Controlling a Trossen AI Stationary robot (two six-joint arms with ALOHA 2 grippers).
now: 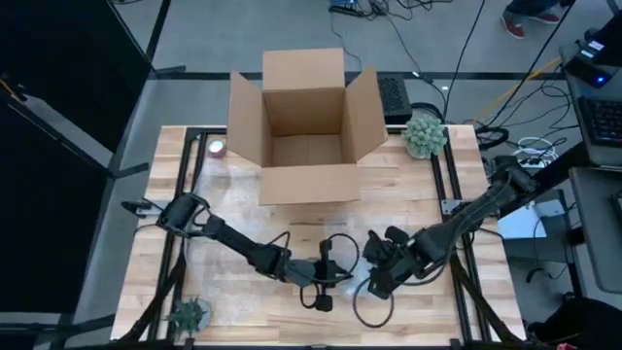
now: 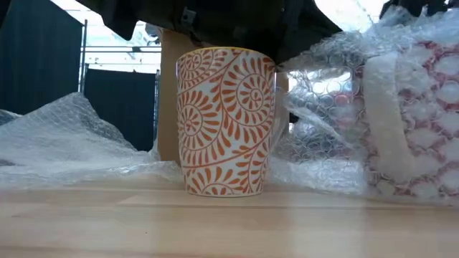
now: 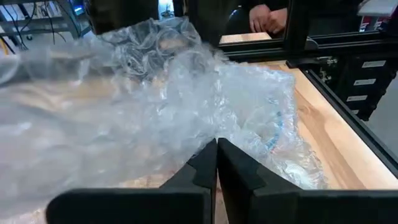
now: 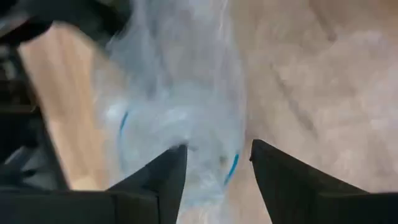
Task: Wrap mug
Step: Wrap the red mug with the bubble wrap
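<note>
A: Where is the mug?

B: A white mug [image 2: 225,122] with an orange leaf-scroll pattern stands upright on the wooden surface [image 2: 229,222], near the front edge. Clear bubble wrap [image 2: 72,140] lies crumpled to its left and behind it. To its right sits a bundle already covered in bubble wrap [image 2: 412,107], red-and-white pattern showing through.

A: And the arms?

B: From above, both reach toward the near middle of the surface. The left claw [image 3: 216,163] is clenched, its fingers pressed together at the edge of the bubble wrap sheet; whether a fold is pinched between them cannot be told. The right claw [image 4: 217,163] is released, fingers spread over a bubble-wrapped shape.

A: Anything else?

B: An open cardboard box [image 1: 303,126] stands at the far middle, and a small green plant [image 1: 425,134] sits just to its right.
</note>
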